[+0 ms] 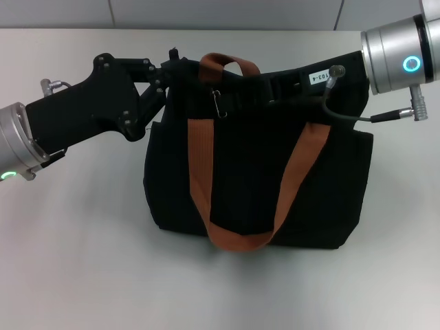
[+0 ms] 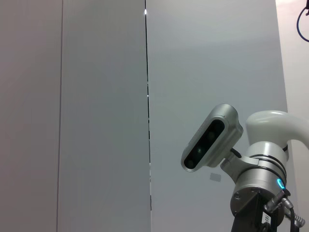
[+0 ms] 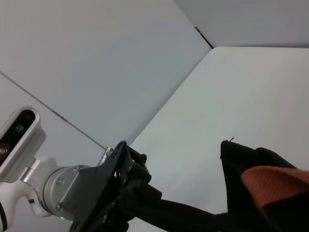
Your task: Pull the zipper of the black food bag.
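The black food bag (image 1: 254, 179) stands upright on the white table, one orange-brown strap (image 1: 203, 165) draped over its front and the other looped up at its top edge. A small silver zipper pull (image 1: 218, 103) hangs at the top seam, left of centre. My left gripper (image 1: 172, 69) reaches in from the left and is shut on the bag's top left corner. The right wrist view shows this same left gripper (image 3: 193, 217) meeting the bag (image 3: 251, 164). My right gripper (image 1: 289, 86) lies along the bag's top seam from the right, and its black fingers merge with the fabric.
The white table (image 1: 75, 261) spreads around the bag, and a grey wall (image 1: 206, 14) runs behind it. A grey cable (image 1: 344, 113) loops from the right wrist over the bag's top right. The left wrist view shows only the wall and the right arm's wrist camera (image 2: 212, 137).
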Available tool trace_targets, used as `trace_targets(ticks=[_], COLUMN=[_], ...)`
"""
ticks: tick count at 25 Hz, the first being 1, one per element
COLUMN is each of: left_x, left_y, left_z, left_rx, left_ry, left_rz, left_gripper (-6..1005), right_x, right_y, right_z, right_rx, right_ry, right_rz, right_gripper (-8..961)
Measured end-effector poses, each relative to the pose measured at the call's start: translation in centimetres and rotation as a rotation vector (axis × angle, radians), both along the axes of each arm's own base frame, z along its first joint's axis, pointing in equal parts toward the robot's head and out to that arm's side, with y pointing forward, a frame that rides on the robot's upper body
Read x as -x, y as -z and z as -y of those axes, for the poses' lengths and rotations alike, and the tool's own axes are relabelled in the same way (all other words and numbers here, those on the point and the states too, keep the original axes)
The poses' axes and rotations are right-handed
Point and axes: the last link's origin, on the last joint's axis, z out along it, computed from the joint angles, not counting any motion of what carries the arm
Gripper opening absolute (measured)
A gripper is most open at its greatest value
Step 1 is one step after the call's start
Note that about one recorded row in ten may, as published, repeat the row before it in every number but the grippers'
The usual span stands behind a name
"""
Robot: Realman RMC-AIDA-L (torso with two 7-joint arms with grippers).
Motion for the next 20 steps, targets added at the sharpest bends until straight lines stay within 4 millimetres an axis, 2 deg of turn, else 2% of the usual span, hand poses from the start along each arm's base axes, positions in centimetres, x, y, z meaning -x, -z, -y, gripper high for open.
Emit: trace_targets(ticks=[20], left_x=[0.1], left_y=[0.0], left_z=[-0.1], left_rx=[-0.006], left_ry=[-0.011], left_rz=[-0.002], left_gripper=[59], right_x=[-0.8], right_y=[-1.2], right_z=[0.0], right_rx=[-0.05], right_ry=[0.03], right_rz=[0.062], right_gripper=[-1])
